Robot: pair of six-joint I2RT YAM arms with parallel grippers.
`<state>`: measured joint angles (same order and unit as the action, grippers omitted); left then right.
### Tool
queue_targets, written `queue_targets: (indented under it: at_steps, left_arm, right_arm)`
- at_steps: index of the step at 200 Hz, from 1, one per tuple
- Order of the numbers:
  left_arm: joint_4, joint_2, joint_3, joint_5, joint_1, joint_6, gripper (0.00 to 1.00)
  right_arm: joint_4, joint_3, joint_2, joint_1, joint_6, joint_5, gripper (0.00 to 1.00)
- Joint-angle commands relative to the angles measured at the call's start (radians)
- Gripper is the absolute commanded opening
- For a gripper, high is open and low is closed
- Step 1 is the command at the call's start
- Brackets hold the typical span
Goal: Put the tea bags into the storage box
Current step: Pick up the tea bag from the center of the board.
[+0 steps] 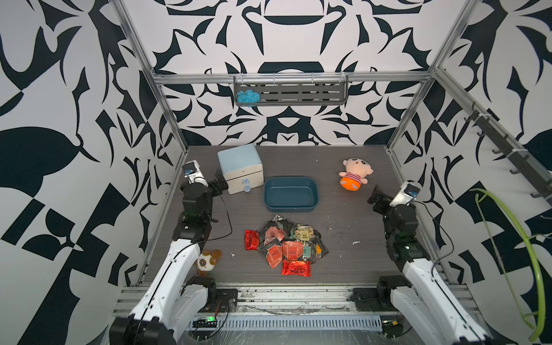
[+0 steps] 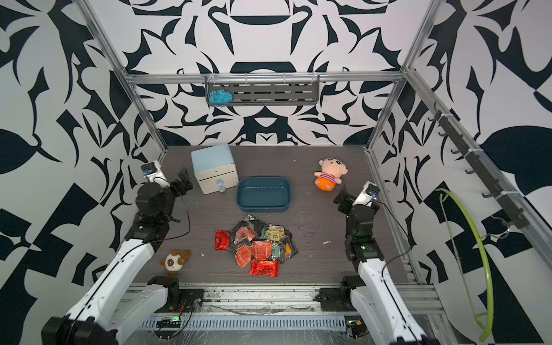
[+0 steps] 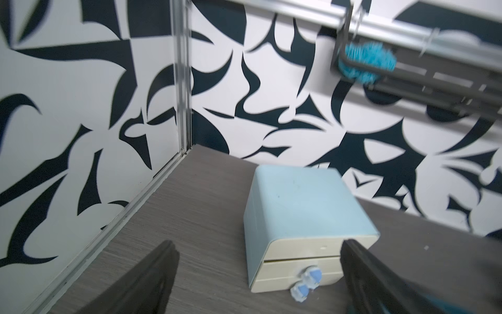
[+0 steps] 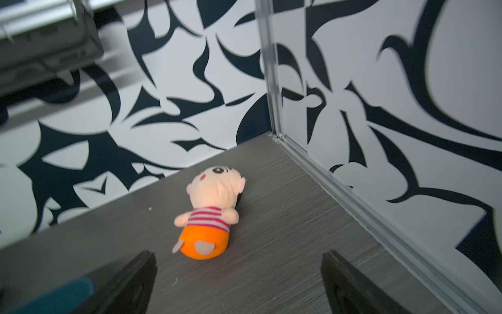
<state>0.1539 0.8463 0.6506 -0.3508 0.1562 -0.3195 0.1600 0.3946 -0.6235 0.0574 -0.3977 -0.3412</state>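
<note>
Two white arms stand closest, the left arm [image 1: 176, 268] and right arm [image 1: 424, 274] rising from the near rail over the grey table [image 1: 343, 221]. The left claw [image 1: 219, 184] hangs at about 9 o'clock, jaws spread wide with nothing between them, just beside the pale blue drawer cabinet [image 1: 240, 162]. The right claw [image 1: 377, 195] hangs at about 3 o'clock, likewise wide and empty, and points toward the doll [image 1: 355, 176] in orange shorts lying at 1 o'clock. The tea bags [image 1: 285, 246], red, black and beige, lie in an overlapping heap on the table at 6 o'clock, with one red bag [image 1: 251, 239] just beside the heap's 9 o'clock edge. The dark teal box [image 1: 291, 195] sits at the table's middle, just beyond the heap, toward 12 o'clock. A small brown-eared plush toy [image 1: 207, 261] lies at 7 o'clock, close to the left arm.
</note>
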Motion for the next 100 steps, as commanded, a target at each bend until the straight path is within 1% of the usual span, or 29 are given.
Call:
queue_targets:
  at_steps: [1, 14, 18, 22, 34, 36, 41, 46, 53, 59, 63, 77, 95, 100]
  left_arm:
    - [-0.244, -0.058, -0.075, -0.003, -0.002, -0.207, 1.00]
    - [-0.260, -0.122, -0.109, -0.010, -0.005, -0.297, 1.00]
    - [-0.272, -0.141, -0.113, -0.002, -0.006, -0.320, 1.00]
    - [-0.285, -0.157, -0.114, 0.015, -0.007, -0.334, 1.00]
    - [-0.330, -0.190, -0.109, 0.093, -0.006, -0.356, 1.00]
    - [-0.340, -0.193, -0.106, 0.107, -0.006, -0.358, 1.00]
    - [-0.368, -0.200, -0.098, 0.137, -0.005, -0.366, 1.00]
    - [-0.394, -0.205, -0.093, 0.164, -0.005, -0.374, 1.00]
    - [-0.417, -0.207, -0.089, 0.211, -0.005, -0.381, 1.00]
    - [-0.423, -0.208, -0.091, 0.259, -0.005, -0.382, 1.00]
    - [-0.424, -0.205, -0.092, 0.288, -0.006, -0.382, 1.00]
    - [-0.427, -0.183, -0.095, 0.397, 0.002, -0.392, 0.99]
    - [-0.432, -0.141, -0.096, 0.497, 0.030, -0.433, 0.97]
    - [-0.432, -0.127, -0.097, 0.508, 0.057, -0.446, 0.97]
  right_arm:
    - [-0.280, 0.053, 0.049, -0.004, -0.117, 0.066, 1.00]
    - [-0.375, 0.122, 0.013, -0.004, -0.143, 0.142, 0.99]
    - [-0.412, 0.150, 0.000, -0.003, -0.151, 0.146, 1.00]
    - [-0.449, 0.177, -0.019, -0.004, -0.165, 0.183, 1.00]
    - [-0.574, 0.255, -0.057, -0.005, -0.231, 0.166, 1.00]
    - [-0.596, 0.267, -0.063, -0.004, -0.245, 0.133, 0.99]
    - [-0.639, 0.290, -0.074, -0.004, -0.271, 0.111, 0.94]
    - [-0.668, 0.310, -0.080, -0.004, -0.274, 0.119, 0.88]
    - [-0.687, 0.333, -0.089, -0.005, -0.268, 0.144, 0.86]
    - [-0.696, 0.347, -0.093, -0.005, -0.258, 0.219, 0.86]
    - [-0.697, 0.356, -0.099, -0.005, -0.251, 0.262, 0.88]
    - [-0.695, 0.381, -0.124, -0.006, -0.240, 0.400, 0.99]
    - [-0.740, 0.430, -0.182, -0.004, -0.249, 0.489, 1.00]
    - [-0.744, 0.440, -0.198, -0.004, -0.249, 0.524, 1.00]
